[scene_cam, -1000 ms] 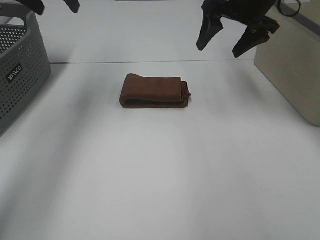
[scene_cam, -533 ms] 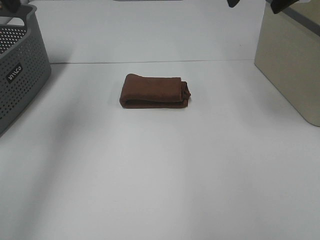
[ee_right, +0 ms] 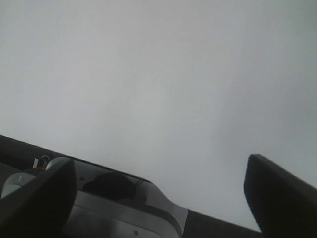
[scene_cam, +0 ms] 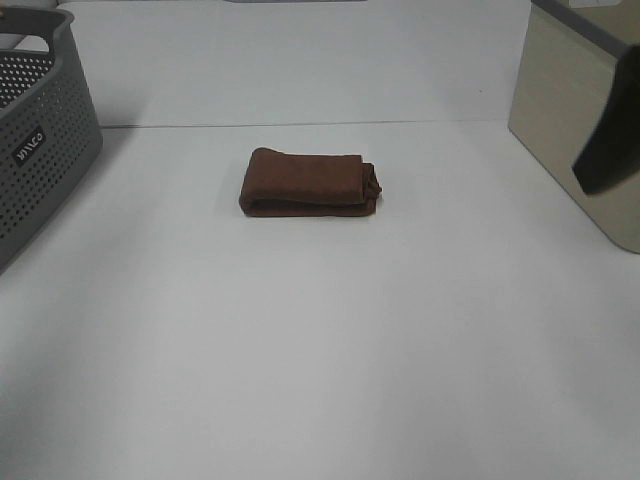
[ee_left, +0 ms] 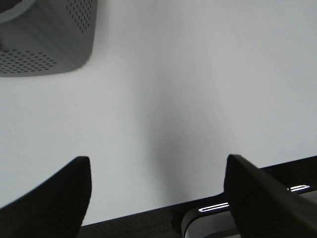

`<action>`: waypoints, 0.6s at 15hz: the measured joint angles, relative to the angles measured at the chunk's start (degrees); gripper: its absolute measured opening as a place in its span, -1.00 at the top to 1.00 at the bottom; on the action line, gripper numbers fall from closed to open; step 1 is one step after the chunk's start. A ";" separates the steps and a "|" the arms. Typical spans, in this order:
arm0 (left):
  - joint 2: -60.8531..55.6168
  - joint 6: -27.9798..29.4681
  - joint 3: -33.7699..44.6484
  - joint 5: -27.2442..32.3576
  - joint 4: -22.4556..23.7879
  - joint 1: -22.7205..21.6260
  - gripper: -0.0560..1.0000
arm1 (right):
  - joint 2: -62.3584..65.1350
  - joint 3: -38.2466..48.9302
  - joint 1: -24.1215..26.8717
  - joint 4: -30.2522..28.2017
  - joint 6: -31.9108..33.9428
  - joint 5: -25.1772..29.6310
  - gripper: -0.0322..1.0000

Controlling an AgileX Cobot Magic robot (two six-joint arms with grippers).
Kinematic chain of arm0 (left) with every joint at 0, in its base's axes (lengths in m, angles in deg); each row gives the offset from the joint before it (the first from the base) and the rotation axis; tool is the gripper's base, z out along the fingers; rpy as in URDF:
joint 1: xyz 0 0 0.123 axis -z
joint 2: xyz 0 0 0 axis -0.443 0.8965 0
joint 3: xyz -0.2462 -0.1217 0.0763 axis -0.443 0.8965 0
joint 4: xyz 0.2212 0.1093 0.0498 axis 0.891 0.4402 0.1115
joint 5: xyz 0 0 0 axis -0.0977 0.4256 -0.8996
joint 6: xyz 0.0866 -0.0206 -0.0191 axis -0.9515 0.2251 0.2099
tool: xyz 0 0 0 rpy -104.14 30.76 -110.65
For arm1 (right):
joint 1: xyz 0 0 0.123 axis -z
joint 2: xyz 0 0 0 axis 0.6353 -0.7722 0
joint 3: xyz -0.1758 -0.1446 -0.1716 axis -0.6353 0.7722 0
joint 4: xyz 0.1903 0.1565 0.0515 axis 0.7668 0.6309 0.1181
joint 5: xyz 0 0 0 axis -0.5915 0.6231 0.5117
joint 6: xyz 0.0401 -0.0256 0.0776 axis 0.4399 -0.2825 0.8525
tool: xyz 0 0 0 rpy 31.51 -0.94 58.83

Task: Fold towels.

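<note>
While the folded towel (scene_cam: 310,183) lies long axis crosswise between the grey basket (scene_cam: 45,140) and the beige bin (scene_cam: 580,120), both claws, left gripper (ee_left: 156,193) and right gripper (ee_right: 163,198), hang spread and empty, well clear; the right looks nearer.

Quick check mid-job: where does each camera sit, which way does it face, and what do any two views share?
Exterior high: mounted high, looking down at the folded reddish-brown terry towel on the white table; a dark arm part at the right edge.
Left wrist: faces the table; open left tool, grey perforated plastic basket.
Right wrist: faces bare table; open right tool.
Shared: exterior and left wrist show the basket.
</note>
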State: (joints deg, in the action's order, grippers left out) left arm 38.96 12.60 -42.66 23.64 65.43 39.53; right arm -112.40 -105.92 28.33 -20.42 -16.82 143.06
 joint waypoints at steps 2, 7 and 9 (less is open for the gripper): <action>-9.80 -3.72 6.53 -1.38 -0.57 0.00 -0.45 | 7.51 8.88 0.00 -0.11 0.00 -1.32 -0.73; -25.55 -12.09 16.50 -2.35 -7.28 0.00 -0.45 | 28.71 25.67 0.00 -1.95 -0.40 -6.59 -0.73; -29.28 -14.44 19.25 -4.70 -8.88 0.00 -0.45 | 34.89 28.42 0.00 -4.18 -0.52 -7.22 -0.73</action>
State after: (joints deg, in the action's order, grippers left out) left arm 9.68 -1.83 -23.40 18.94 56.55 39.53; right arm -77.51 -77.50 28.33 -24.60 -17.34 135.85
